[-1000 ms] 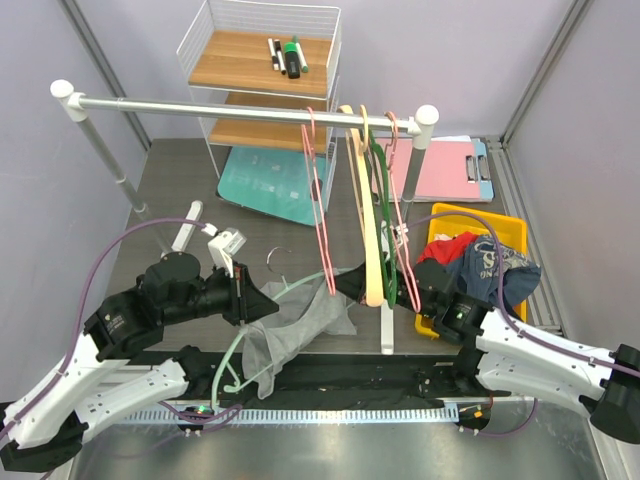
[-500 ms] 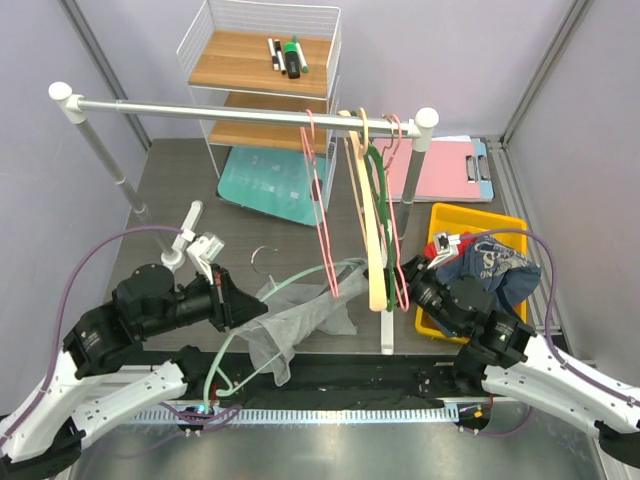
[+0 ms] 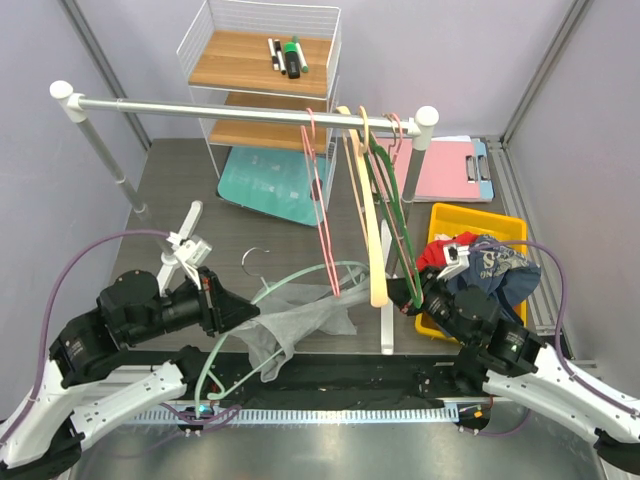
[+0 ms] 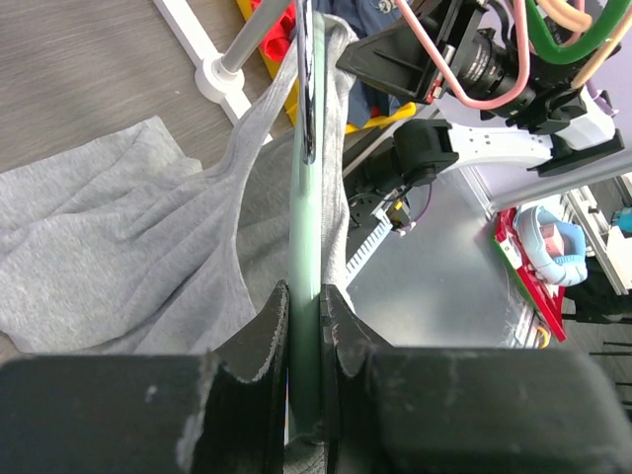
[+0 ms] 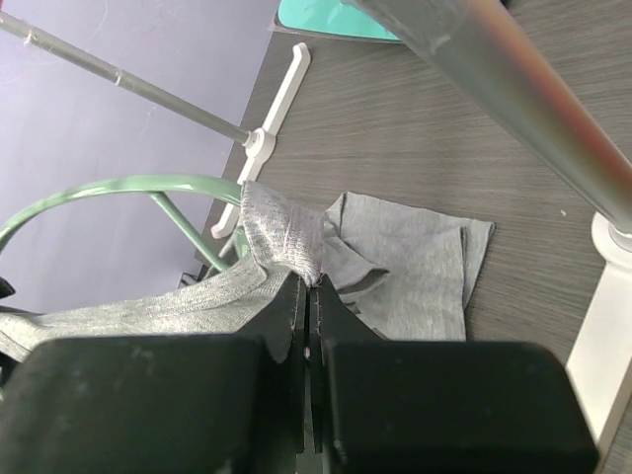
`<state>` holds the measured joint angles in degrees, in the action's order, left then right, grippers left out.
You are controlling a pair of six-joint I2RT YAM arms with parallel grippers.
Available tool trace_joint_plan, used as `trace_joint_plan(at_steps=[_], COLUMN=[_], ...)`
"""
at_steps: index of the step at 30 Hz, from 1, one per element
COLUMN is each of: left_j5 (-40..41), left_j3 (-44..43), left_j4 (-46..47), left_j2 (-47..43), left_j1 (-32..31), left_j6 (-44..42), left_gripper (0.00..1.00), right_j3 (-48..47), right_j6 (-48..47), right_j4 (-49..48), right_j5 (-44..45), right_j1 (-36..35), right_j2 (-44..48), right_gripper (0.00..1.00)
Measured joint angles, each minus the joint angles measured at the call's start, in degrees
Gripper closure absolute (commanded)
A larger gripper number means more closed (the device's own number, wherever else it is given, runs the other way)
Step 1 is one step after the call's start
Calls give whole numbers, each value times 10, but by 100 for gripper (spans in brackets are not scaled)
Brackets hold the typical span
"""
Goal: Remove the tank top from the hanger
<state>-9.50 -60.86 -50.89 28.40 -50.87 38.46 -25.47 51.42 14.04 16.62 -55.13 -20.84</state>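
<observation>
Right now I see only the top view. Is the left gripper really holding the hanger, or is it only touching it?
Observer: It is holding it. The left wrist view shows the left gripper shut on the hanger, with the green bar clamped in it.
Operator: And the other side, what does it hold?
Observer: In the right wrist view, the right gripper is shut on a grey strap of the tank top.
Operator: Is that strap off the hanger?
Observer: Not yet. It wraps over the hanger's arm, right beside the pinch.
</observation>
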Motion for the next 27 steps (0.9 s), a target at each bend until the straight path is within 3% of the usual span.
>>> trace_joint_plan(at_steps=[19,27], left_j5=[-7,-10], left_j3=[-2,-2], left_j4=[9,15], left_j2=[17,19], left_j1=[0,0], left_j6=[-1,-1], left_gripper=[100,100], right_j3=[64,56], right_j6=[1,12], right_j4=[28,120], right_j5=[-97,-34], right_j1=[0,0], right_j2=[49,156], right_gripper=[98,98])
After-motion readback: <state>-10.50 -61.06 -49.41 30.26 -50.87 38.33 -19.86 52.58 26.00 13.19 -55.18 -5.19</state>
